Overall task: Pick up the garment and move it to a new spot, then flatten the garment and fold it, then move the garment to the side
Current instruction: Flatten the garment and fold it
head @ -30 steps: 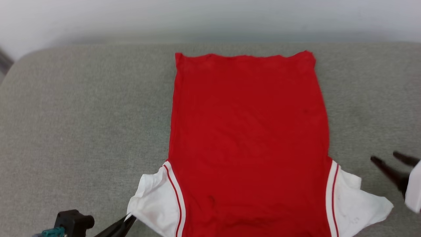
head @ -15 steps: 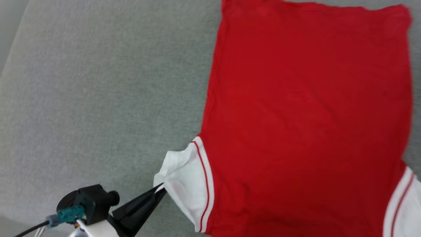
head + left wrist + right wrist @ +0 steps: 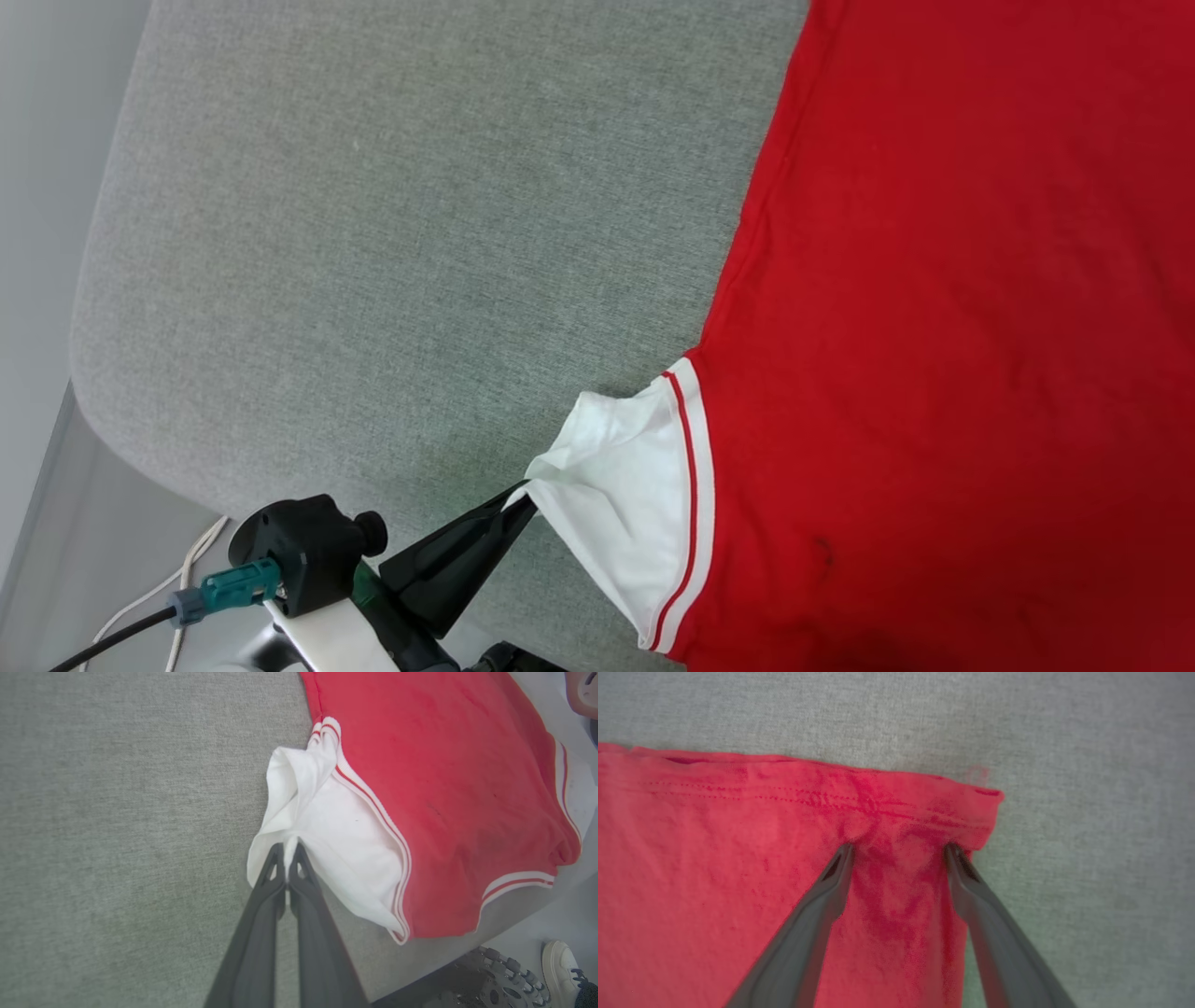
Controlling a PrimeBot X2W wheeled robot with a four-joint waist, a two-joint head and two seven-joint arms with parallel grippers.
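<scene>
The garment (image 3: pixel 934 327) lies spread on a grey cushion (image 3: pixel 373 233), plain red side up, with a white sleeve (image 3: pixel 625 495) at its near left. My left gripper (image 3: pixel 521 499) is shut on that sleeve's edge. The left wrist view shows the same pinch: the left gripper (image 3: pixel 287 851) holds the white sleeve (image 3: pixel 336 844) beside the red body (image 3: pixel 444 788). In the right wrist view my right gripper (image 3: pixel 899 847) stands open, its tips on the garment (image 3: pixel 714 858) just below the hem, near a corner, with wrinkled cloth between them.
The cushion's rounded left edge drops to a pale floor (image 3: pixel 56 523), where cables (image 3: pixel 187 579) lie. In the left wrist view a dark wheel (image 3: pixel 490 975) and a person's shoe (image 3: pixel 558 959) sit below the cushion's near edge.
The head camera has swung left and down, so the garment now sits at the picture's right. My left gripper keeps its hold on the sleeve. The right gripper has left the head view.
</scene>
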